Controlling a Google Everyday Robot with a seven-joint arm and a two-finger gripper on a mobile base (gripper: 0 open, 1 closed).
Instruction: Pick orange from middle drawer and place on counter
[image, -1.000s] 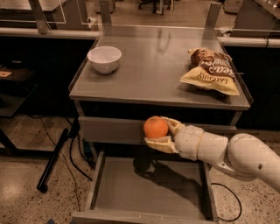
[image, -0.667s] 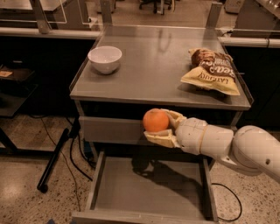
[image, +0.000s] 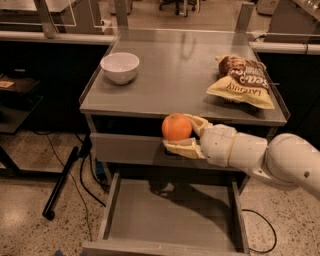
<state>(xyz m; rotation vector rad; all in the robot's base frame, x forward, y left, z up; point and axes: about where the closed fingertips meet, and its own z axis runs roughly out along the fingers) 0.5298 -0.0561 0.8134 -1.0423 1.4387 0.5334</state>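
Gripper (image: 177, 132) sits in front of the cabinet, just below the front edge of the counter (image: 170, 75) and above the pulled-out middle drawer (image: 170, 212). Its two tan fingers (image: 181, 148) are closed around the orange (image: 176, 127), one finger under the fruit and one curving behind its right side. The gap is about the width of the fruit. The orange is held clear in the air, touching neither the counter nor the drawer. Its top is roughly level with the counter's front lip.

The white arm (image: 260, 155) runs off to the right of the gripper and out of the frame's right edge.

Directly below the gripper, the middle drawer is open, showing a bare grey floor with the arm's shadow across its back part. Just behind the gripper is the closed grey front of the top drawer (image: 125, 149).

Up and left of the gripper, well apart from it, a white bowl (image: 120, 66) stands upright on the counter. Up and right of it, nearer, a yellow-and-brown chip bag (image: 241, 81) lies flat on the counter close to the right rim.

Far down-left of the gripper, a black pole (image: 62, 182) leans across the speckled floor (image: 30, 220). A dark cable (image: 265, 230) loops on the floor below and right of it, beside the drawer.
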